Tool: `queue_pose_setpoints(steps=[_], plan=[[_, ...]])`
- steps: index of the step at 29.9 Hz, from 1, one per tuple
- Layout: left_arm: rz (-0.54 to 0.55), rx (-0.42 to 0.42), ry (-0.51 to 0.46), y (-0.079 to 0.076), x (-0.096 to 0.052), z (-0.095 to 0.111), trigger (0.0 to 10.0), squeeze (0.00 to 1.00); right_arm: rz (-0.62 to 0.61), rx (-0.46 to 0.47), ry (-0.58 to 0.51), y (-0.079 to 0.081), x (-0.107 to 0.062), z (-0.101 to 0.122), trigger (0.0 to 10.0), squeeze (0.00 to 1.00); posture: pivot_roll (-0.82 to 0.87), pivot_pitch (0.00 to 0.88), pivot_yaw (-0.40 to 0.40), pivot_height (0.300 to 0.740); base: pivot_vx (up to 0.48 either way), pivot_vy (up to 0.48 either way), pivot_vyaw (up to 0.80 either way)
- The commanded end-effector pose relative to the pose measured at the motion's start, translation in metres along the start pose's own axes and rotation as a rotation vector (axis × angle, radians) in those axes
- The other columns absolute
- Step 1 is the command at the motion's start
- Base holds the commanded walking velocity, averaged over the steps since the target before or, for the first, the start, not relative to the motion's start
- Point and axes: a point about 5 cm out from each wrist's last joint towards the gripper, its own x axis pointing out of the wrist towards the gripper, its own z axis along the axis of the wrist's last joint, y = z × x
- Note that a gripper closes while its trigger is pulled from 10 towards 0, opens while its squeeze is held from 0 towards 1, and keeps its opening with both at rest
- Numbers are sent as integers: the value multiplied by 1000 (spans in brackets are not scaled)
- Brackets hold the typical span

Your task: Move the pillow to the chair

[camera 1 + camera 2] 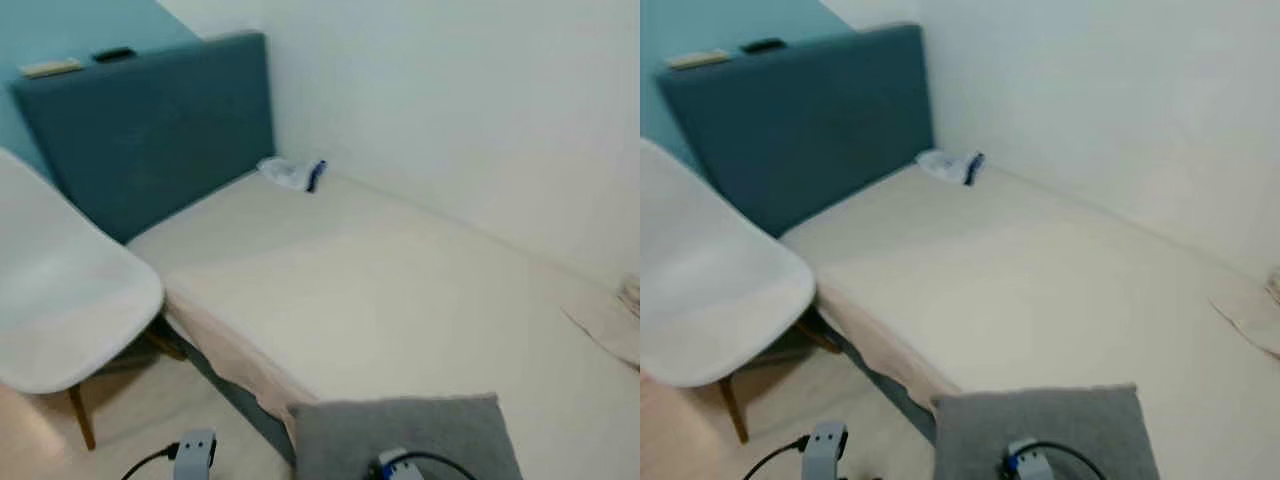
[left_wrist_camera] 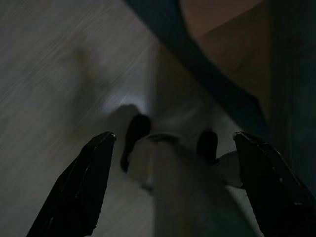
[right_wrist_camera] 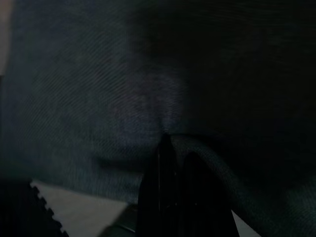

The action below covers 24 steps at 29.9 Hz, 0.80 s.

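A grey pillow point(image 1: 400, 435) is at the near edge of the bed, just below my head camera. My right gripper point(image 3: 168, 148) is shut on a fold of its dark grey fabric point(image 3: 98, 98), fingers pressed together. The white shell chair point(image 1: 60, 290) with wooden legs stands to my left beside the bed. High over the pale wood floor point(image 2: 54, 64) by the bed's side hangs my left gripper point(image 2: 173, 143), open and holding nothing. Both wrists point(image 1: 195, 455) peek in at the bottom of the eye views.
The bed point(image 1: 380, 290) has a cream sheet and a teal headboard point(image 1: 150, 130), set against a white wall and a partly blue one. A small white and blue item point(image 1: 290, 173) lies near the headboard. A pale cloth point(image 1: 610, 325) lies at the bed's right. The chair stands right up against the bed.
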Motion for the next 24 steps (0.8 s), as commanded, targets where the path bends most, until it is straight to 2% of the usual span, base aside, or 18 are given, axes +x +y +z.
queue_pose_setpoints(steps=[1,9,24], plan=[[7,-12,24,1,-1,-6,10000,0,20,-21,-38,1,1,9,10000,0,116,0,-56,740,0,0,669],[4,-10,22,0,-1,-5,10000,0,15,-19,-41,-10,-4,7,10000,0,112,0,-57,740,0,0,672],[14,-2,32,-1,0,-5,10000,0,25,-22,-54,0,0,7,10000,0,111,0,-59,740,0,0,670]])
